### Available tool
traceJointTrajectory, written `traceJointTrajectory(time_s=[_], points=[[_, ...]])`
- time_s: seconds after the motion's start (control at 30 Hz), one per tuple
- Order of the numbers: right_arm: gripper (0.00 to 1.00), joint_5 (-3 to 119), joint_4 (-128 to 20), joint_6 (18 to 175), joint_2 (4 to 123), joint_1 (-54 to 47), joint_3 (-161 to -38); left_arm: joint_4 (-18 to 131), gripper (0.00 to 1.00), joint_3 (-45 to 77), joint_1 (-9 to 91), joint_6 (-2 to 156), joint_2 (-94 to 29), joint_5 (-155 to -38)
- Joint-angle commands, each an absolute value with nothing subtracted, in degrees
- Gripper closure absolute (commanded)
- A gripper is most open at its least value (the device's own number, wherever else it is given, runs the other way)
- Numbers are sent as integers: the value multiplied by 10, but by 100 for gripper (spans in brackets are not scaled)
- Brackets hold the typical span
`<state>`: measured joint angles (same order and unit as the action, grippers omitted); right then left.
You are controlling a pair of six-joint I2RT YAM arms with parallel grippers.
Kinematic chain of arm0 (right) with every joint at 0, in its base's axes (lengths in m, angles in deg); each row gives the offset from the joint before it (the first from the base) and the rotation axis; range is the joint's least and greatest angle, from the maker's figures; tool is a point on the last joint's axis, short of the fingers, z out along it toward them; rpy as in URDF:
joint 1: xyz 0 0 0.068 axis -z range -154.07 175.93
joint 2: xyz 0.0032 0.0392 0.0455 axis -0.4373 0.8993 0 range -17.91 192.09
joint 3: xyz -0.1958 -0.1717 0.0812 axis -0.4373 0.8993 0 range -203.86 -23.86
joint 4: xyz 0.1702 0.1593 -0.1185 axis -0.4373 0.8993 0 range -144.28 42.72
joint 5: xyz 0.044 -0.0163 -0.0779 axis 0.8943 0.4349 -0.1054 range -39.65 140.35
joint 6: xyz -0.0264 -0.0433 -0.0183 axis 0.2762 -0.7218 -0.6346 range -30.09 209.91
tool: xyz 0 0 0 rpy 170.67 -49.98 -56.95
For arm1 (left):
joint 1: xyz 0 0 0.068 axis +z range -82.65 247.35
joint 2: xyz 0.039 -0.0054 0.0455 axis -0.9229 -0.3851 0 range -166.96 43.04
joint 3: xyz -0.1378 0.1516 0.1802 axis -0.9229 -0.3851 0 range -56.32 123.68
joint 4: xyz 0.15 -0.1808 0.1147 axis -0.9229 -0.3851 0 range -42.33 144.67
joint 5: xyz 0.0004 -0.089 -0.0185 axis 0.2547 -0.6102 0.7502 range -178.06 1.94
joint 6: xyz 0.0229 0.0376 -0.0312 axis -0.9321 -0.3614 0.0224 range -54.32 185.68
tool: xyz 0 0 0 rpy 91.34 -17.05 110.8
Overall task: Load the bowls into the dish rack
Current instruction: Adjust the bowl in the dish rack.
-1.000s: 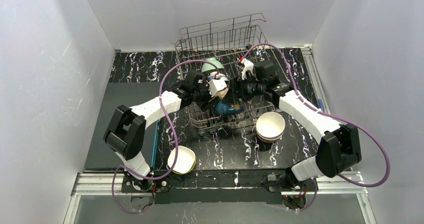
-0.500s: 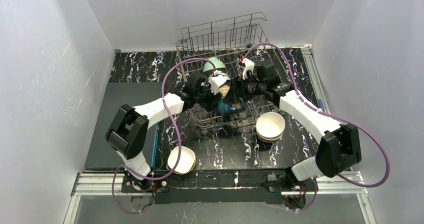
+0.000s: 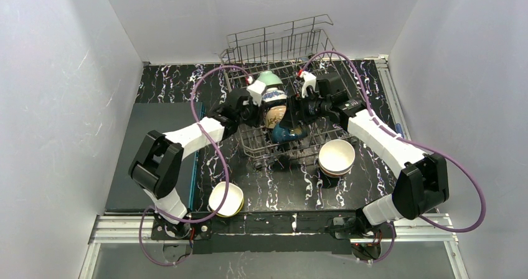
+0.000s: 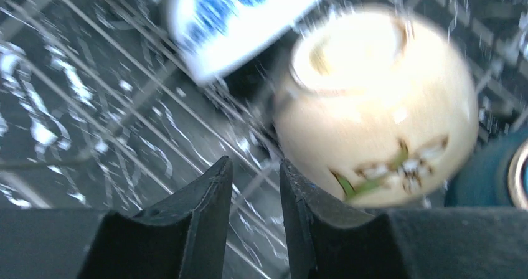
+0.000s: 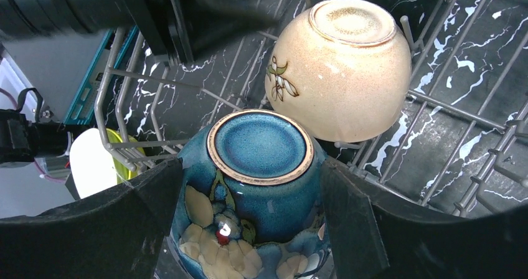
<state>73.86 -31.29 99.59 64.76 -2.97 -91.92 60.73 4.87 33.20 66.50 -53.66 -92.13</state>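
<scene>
The dish rack (image 3: 280,42) stands at the back centre with several bowls upside down in it: mint (image 3: 269,78), blue-patterned white (image 3: 274,96), tan (image 3: 274,114) and teal-blue (image 3: 286,133). My right gripper (image 5: 252,164) straddles the teal-blue bowl (image 5: 261,148), its fingers (image 5: 348,217) lying against both sides. The tan bowl (image 5: 339,67) sits just beyond. My left gripper (image 4: 256,170) hangs over the rack wires (image 4: 93,86) with a narrow gap between its jaws and nothing in it. The tan bowl (image 4: 373,111) is beside its right finger.
A stack of bowls (image 3: 337,157) stands on the table in front of the rack on the right. A yellow-green bowl with a white inside (image 3: 225,199) sits near the left arm's base. The dark mat (image 3: 155,142) lies to the left, with white walls all round.
My left gripper has turned beside the tan bowl, and its jaws have narrowed. The right gripper and the teal-blue bowl have stayed put.
</scene>
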Motion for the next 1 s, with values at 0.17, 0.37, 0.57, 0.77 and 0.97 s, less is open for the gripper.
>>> traceJointTrajectory(time_s=[0.17,0.37,0.57,0.77,0.97], points=[[14,675,-130,955,687,-52,-923,759,71,74,361,764,-503,-924],[12,664,-131,953,691,-55,-937,736,54,60,361,807,-481,-938],[9,660,-146,958,677,-55,-944,496,37,128,362,929,-470,-952],[8,659,-159,962,667,-55,-935,359,35,157,365,1093,-475,-1004],[8,664,-162,962,663,-55,-930,450,35,83,364,1301,-469,-1070]])
